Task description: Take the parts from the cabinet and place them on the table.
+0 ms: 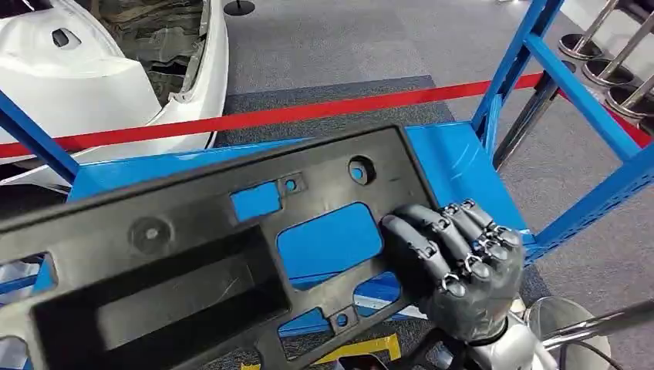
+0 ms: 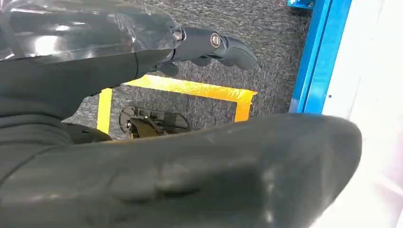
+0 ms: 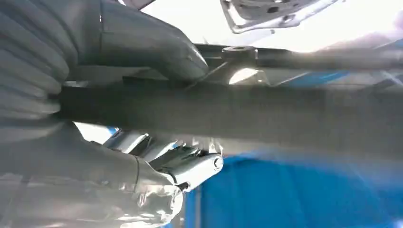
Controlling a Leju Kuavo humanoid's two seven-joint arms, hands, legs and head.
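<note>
A large black plastic part (image 1: 193, 254), a long frame with cut-outs and a deep recess, hangs tilted above the blue cabinet shelf (image 1: 455, 162). My right hand (image 1: 455, 262) grips its right end, fingers curled over the top face. In the right wrist view, my right hand (image 3: 119, 52) clamps the part's dark edge (image 3: 247, 114) between thumb and fingers. The part's left end runs off the picture at the lower left. In the left wrist view, my left hand (image 2: 142, 57) is open and empty above the carpet.
Blue cabinet uprights (image 1: 571, 85) rise on the right, and another post (image 1: 31, 131) on the left. A red barrier tape (image 1: 308, 116) runs behind the shelf. A white car body (image 1: 77, 77) stands far left, stanchion bases (image 1: 609, 62) far right. Yellow floor tape (image 2: 190, 88) marks the carpet.
</note>
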